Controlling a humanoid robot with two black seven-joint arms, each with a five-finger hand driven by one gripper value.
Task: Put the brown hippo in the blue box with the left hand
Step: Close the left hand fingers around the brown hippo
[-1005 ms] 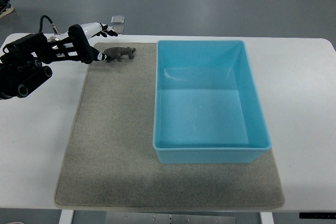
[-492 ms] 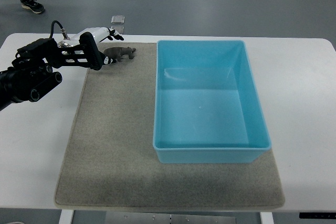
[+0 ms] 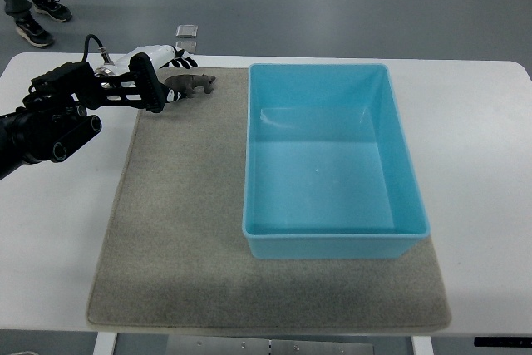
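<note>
Since the earlier frame, the left robot hand (image 3: 163, 76) has edged right, its fingers now at the brown hippo's (image 3: 191, 83) rear; whether they grip it I cannot tell. It stands on the grey mat (image 3: 183, 230), left of the blue box (image 3: 332, 243).

Robot hand (image 3: 166, 76) nearer hippo (image 3: 190, 84).
</note>
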